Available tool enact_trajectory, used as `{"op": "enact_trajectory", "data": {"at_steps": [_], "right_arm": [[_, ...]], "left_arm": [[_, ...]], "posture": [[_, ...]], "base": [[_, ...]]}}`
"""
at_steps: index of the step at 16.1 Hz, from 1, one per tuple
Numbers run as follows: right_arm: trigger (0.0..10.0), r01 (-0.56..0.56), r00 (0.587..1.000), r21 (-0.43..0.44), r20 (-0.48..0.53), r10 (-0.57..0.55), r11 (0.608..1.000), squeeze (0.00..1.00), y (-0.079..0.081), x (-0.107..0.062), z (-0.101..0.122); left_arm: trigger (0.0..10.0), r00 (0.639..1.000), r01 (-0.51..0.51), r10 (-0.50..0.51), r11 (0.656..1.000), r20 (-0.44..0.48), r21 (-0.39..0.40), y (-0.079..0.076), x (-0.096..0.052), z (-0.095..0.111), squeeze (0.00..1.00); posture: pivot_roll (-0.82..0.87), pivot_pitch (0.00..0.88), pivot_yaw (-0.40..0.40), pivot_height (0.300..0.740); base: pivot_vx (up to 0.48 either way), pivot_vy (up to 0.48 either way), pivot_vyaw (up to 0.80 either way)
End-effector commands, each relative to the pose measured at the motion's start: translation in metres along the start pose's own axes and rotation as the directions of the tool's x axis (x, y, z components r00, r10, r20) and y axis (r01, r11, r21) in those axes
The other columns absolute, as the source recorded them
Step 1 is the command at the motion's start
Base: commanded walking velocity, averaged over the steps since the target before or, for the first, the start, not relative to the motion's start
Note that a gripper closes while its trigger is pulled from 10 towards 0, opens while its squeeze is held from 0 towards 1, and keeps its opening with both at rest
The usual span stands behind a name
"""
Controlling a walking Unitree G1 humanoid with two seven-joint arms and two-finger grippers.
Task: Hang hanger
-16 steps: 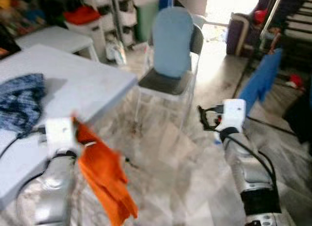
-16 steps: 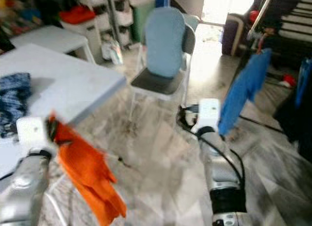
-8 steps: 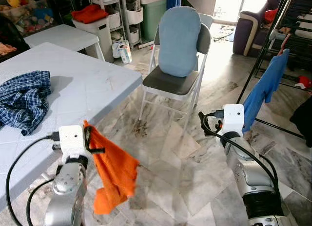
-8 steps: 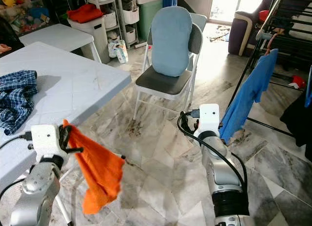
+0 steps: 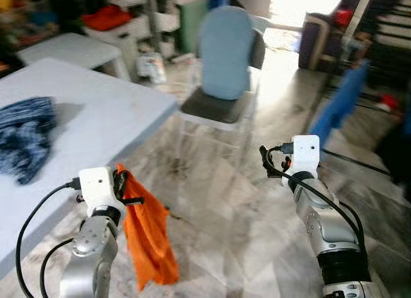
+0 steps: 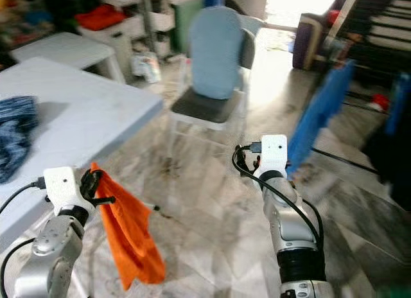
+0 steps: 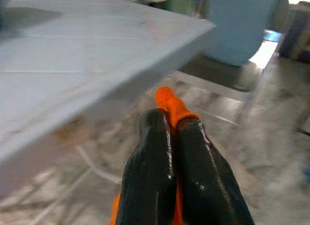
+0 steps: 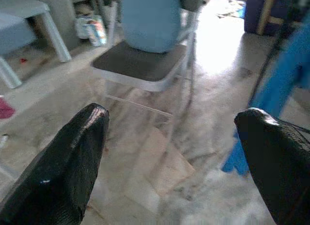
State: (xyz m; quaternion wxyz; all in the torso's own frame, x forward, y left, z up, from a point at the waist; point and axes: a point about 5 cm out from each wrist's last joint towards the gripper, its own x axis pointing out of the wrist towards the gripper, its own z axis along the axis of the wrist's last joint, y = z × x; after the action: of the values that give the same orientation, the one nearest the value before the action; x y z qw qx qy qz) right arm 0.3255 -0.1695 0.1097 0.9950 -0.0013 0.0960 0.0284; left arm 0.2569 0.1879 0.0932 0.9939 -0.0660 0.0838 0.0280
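Observation:
An orange cloth [image 5: 149,239] hangs down from my left gripper [image 5: 126,187], whose fingers are shut on its top edge, low beside the table's front corner. In the left wrist view the two black fingers [image 7: 150,176] press together with a bit of orange cloth [image 7: 167,100] poking out past their tips. My right gripper [image 5: 270,162] is held out over the floor at mid right, open and holding nothing; its fingers [image 8: 72,157] stand wide apart in the right wrist view. A blue garment [image 5: 339,100] hangs on a dark drying rack at the far right, blurred.
A pale table [image 5: 96,112] with a blue plaid cloth [image 5: 26,136] stands on the left. A folding chair [image 5: 221,108] with a blue cushion is ahead in the middle. Storage shelves line the back wall, and the dark drying rack stands at the back right. Marble floor lies between.
The camera has shifted and the picture is blurred again. The orange cloth, which billowed out sideways half a second ago, now hangs straighter down. Both grippers keep their states.

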Motion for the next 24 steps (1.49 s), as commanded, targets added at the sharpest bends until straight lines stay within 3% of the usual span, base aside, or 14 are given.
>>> {"op": "enact_trajectory", "data": {"at_steps": [1,14,21,24], "right_arm": [[10.0,0.013,1.0,0.0,-0.002,-0.013,1.0,0.0,-0.002,0.001,0.002],[10.0,-0.037,0.998,-0.019,0.046,0.038,0.999,0.0,0.005,0.003,0.009],[10.0,-0.032,0.996,-0.022,0.087,0.034,0.999,0.0,0.002,0.003,0.017],[10.0,-0.032,0.996,-0.017,0.078,0.034,0.999,0.0,0.003,0.003,0.015]], "left_arm": [[10.0,0.998,0.052,-0.052,0.999,0.034,0.0,-0.006,0.001,0.011,0.0],[10.0,0.997,-0.009,0.005,0.999,0.079,0.043,-0.002,0.002,0.017,0.0],[10.0,0.997,0.043,-0.046,0.998,0.065,0.041,-0.012,0.001,0.014,0.0],[10.0,0.995,0.076,-0.078,0.997,0.062,0.026,-0.016,0.001,0.013,0.0]], "posture": [[-0.02,0.0,0.046,0.74],[-0.01,0.0,0.043,0.74],[-0.02,0.0,0.036,0.74],[-0.02,0.0,0.038,0.74]], "base": [[0.0,0.0,-0.76],[0.0,0.0,-0.05],[0.0,0.0,0.0],[0.0,0.0,-0.7]]}}
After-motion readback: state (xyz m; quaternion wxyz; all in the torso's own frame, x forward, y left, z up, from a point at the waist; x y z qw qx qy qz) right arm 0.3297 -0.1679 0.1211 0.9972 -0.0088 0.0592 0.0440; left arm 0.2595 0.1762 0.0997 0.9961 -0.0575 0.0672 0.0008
